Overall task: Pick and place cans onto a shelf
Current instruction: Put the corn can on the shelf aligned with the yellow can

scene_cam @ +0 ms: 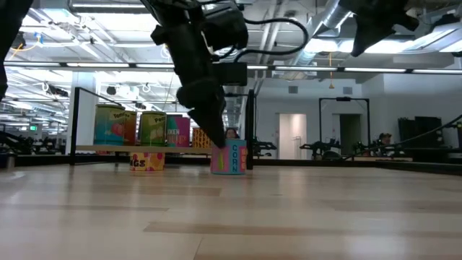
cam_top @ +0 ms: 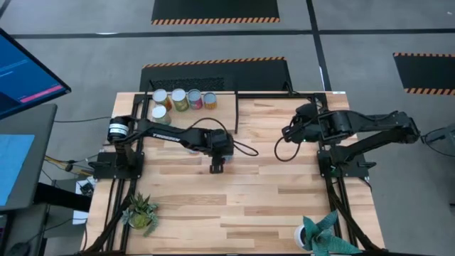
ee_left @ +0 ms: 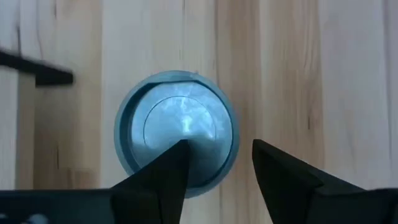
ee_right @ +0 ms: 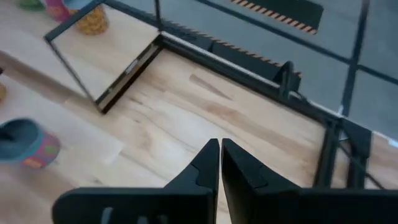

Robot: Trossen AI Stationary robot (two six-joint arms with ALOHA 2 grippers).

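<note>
A can with a pale blue top and a blue "CORN" label stands upright on the tabletop near the middle. It also shows in the right wrist view. My left gripper is open just above it and hides it in the high view. Four cans stand on the shelf at the far left. Another can stands at table level by the shelf. My right gripper is shut and empty, raised over the far right. My left gripper points down at the can. One fingertip shows over the can's blue top, and the other fingertip shows past its rim. I cannot tell whether either finger touches the can.
Two potted plants stand near the front edge, one at the left and one at the right. A black cable loops from the left gripper. Black frame rails run along the far edge.
</note>
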